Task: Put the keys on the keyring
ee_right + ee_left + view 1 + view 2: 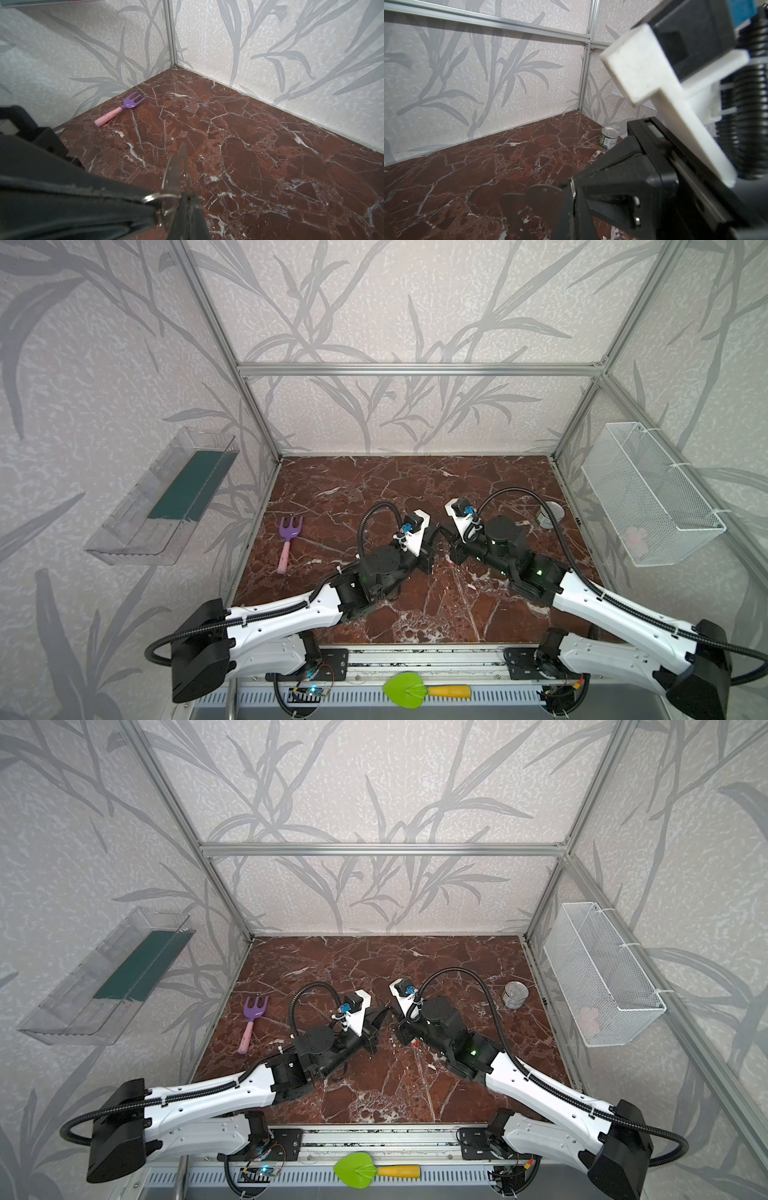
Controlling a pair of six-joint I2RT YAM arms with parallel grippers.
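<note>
left gripper (572,188) and right gripper (188,200), both pinched shut — unclear on what — meet by one keyring (173,172), one red-tagged key (414,1042), right of the fork (254,1011)

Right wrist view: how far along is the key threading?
Done: both grippers shut, left gripper and right gripper tip to tip above the table. In hand: a wire ring lies against the grey key. Remaining: threading unconfirmed; the red-tagged key lies on the table below.

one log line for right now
left gripper shut; right gripper shut; tips together mid-table; wire ring between them; red tag by right gripper
</note>
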